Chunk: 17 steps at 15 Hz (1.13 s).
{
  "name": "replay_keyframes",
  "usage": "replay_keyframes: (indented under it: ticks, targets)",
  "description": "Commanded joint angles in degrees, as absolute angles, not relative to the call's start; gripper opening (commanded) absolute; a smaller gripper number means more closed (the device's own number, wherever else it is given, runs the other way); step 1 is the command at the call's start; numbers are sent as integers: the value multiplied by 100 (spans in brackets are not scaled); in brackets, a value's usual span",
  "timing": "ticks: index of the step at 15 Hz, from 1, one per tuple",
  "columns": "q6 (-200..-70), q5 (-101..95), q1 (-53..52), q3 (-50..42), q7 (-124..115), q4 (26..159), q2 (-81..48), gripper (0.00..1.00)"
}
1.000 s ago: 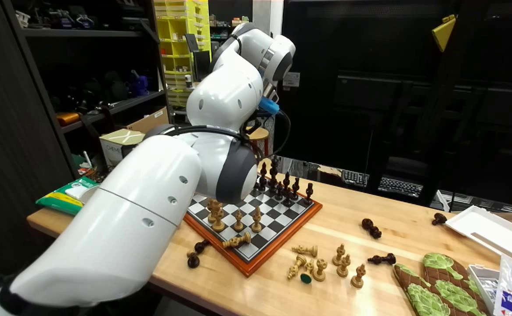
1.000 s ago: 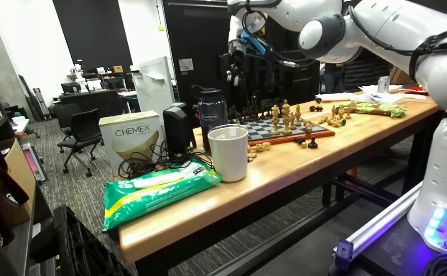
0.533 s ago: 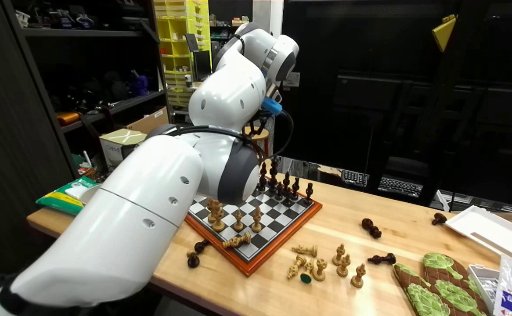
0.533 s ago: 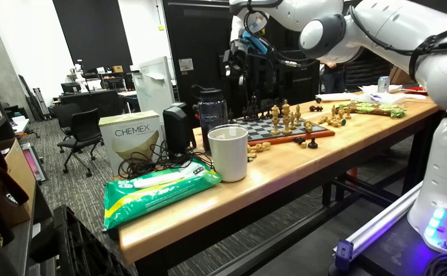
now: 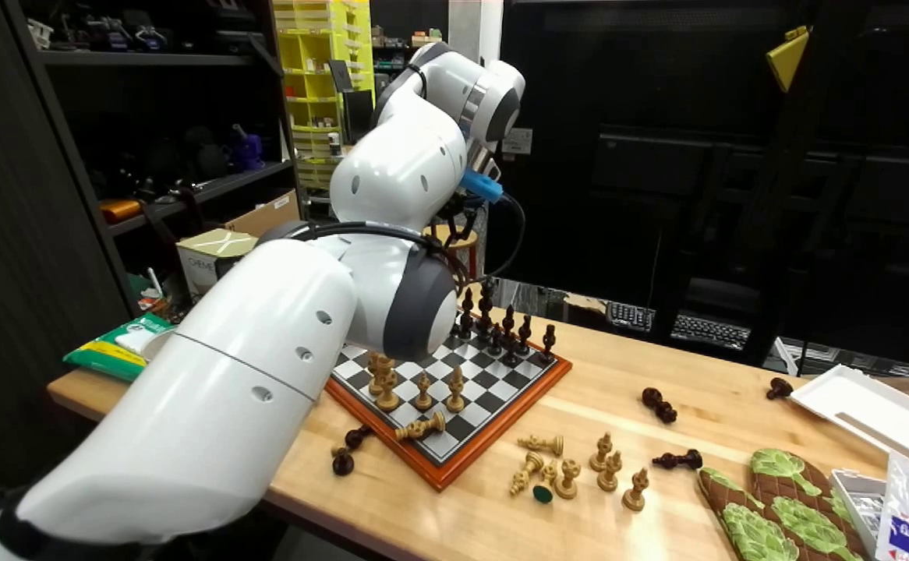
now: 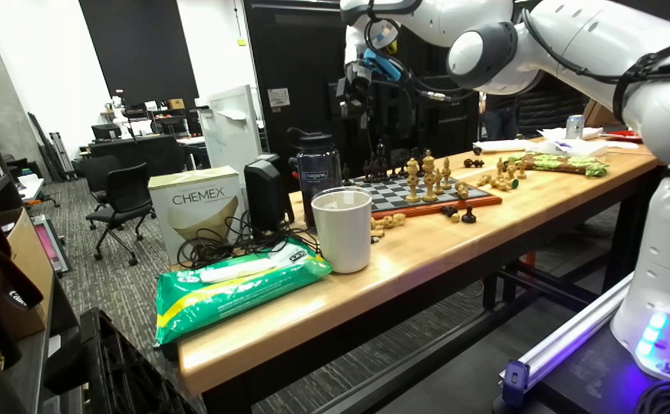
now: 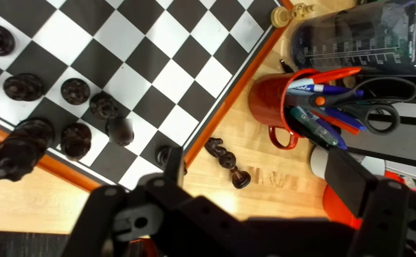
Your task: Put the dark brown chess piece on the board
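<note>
In both exterior views the upper links of the Panda arm (image 5: 259,366) sit slightly further left in the frame than half a second ago, close to where they stood a second ago. The gripper (image 7: 259,167) has turned since that earliest frame: at upper centre in an exterior view, its fingers now show at a different angle. The wrist view shows the jaws standing wide and holding nothing, one finger at lower centre, the other at lower right. Framed by that gap, near the middle of the frame, a dark brown chess piece (image 7: 227,160) lies on its side on the wooden tabletop (image 7: 279,194), just beside the reddish-brown border of the chessboard (image 7: 228,101); its head looks like a knight's, though the view is a little soft there. A cluster of dark brown pieces (image 7: 76,139) sits on the board's squares at left in that view, and one more at the board's corner is partly covered by the finger at lower centre. At upper right are a red mug (image 7: 268,98) with pens (image 7: 336,74) and scissors (image 7: 320,101), and beside it a translucent water bottle (image 7: 358,39). In an exterior view, light wooden pieces (image 5: 568,475) stand and lie at lower centre and just right of it, with further dark brown pieces lying toward the right; all keep the places they had in both earlier frames.
</note>
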<state>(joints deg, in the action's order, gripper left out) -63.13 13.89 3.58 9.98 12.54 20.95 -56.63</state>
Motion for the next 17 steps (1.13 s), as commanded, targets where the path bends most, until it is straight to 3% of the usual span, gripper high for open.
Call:
replay_keyframes:
  ticks: [1, 17]
  targets:
    - [-6430, 766, 77, 659, 1646, 2125, -5494, 100]
    - [-7434, -160, -428, 243, 1986, 2229, -5381, 100]
